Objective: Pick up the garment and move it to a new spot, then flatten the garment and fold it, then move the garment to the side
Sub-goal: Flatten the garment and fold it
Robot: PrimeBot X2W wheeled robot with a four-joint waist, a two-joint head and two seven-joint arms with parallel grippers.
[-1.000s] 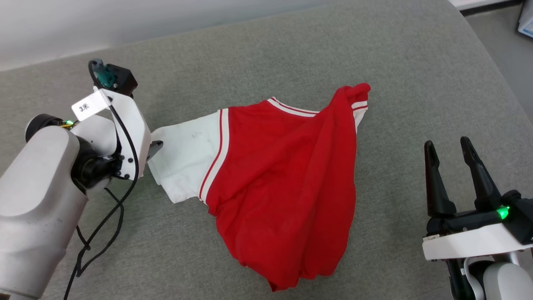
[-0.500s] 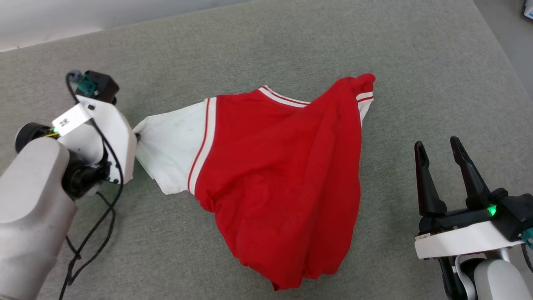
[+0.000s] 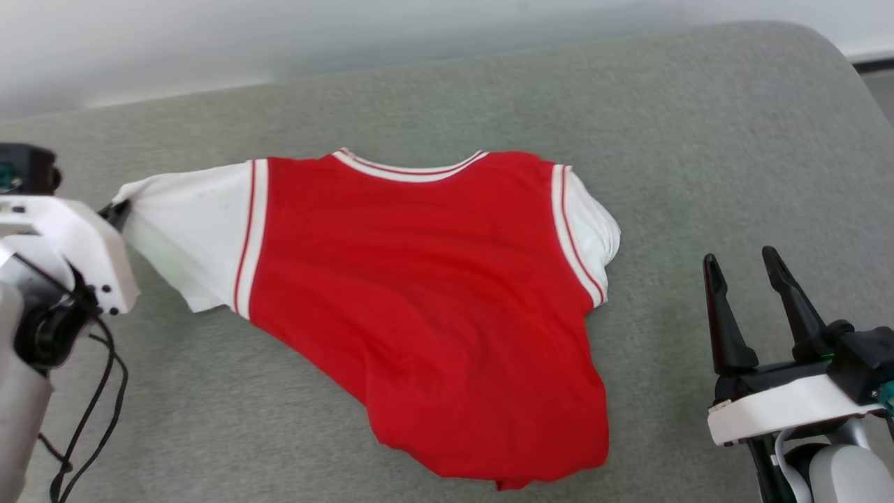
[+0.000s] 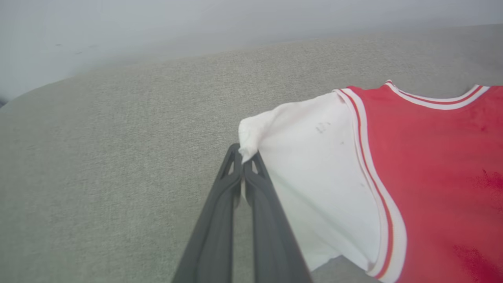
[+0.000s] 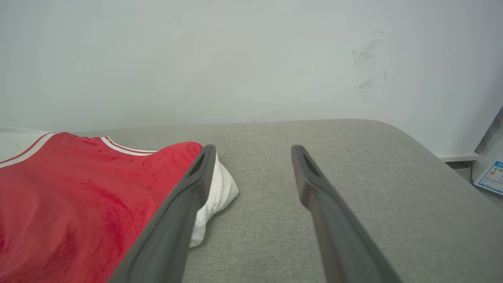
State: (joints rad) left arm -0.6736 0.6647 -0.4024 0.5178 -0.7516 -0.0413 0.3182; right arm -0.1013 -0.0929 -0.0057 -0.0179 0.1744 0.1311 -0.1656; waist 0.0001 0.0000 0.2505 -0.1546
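The garment (image 3: 426, 293) is a red jersey with white sleeves, spread plain red side up across the grey surface. Its left sleeve (image 3: 188, 223) stretches out to my left gripper (image 3: 115, 209), which is shut on the sleeve's end. In the left wrist view the dark fingers (image 4: 220, 212) pinch the white sleeve corner (image 4: 249, 137) of the garment (image 4: 432, 165). My right gripper (image 3: 742, 260) stands open at the lower right, apart from the cloth. In the right wrist view that gripper (image 5: 253, 148) points past the garment's right sleeve (image 5: 216, 192), which lies bunched.
The grey cushioned surface (image 3: 698, 140) has a rounded far right corner and a pale wall (image 5: 235, 59) behind it. Black cables (image 3: 91, 419) hang from my left arm. Bare cushion lies to the right of the garment and along the back edge.
My left gripper has shut on the white sleeve and pulled it left. The crumpled jersey has spread out wide. The head camera has shifted; the right gripper stays open.
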